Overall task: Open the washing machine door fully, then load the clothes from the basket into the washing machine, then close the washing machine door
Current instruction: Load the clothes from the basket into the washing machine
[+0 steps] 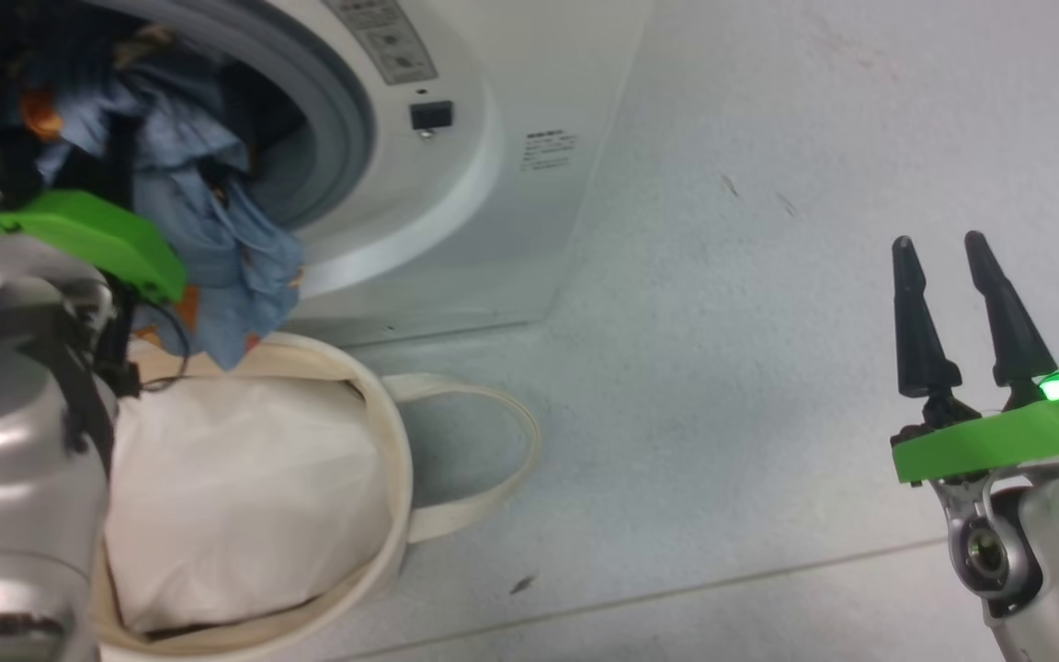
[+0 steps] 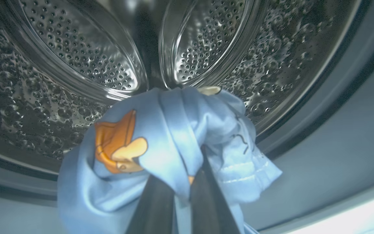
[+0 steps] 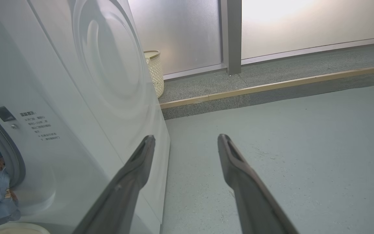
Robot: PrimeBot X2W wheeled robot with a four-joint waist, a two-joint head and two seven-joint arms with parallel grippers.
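Note:
The white washing machine (image 1: 511, 184) stands at the upper left with its grey-rimmed opening (image 1: 346, 119) uncovered; the washing machine door is out of view. The light blue clothes (image 1: 217, 230) hang from the opening down to the basket's rim (image 1: 396, 441). In the left wrist view my left gripper (image 2: 187, 182) is shut on the clothes (image 2: 174, 130) just inside the perforated steel drum (image 2: 76, 48). My left arm's green wrist plate (image 1: 79, 234) sits at the opening. My right gripper (image 1: 939, 241) hovers open and holds nothing above the floor, well right of the machine.
A plain white cloth bundle (image 1: 235, 478) fills the basket, whose loop handle (image 1: 511, 460) lies on the grey floor (image 1: 768, 368). Beyond the machine's side stand a cream lattice bin (image 3: 154, 71), a raised step with a wooden edge (image 3: 271, 86) and frosted glass panels.

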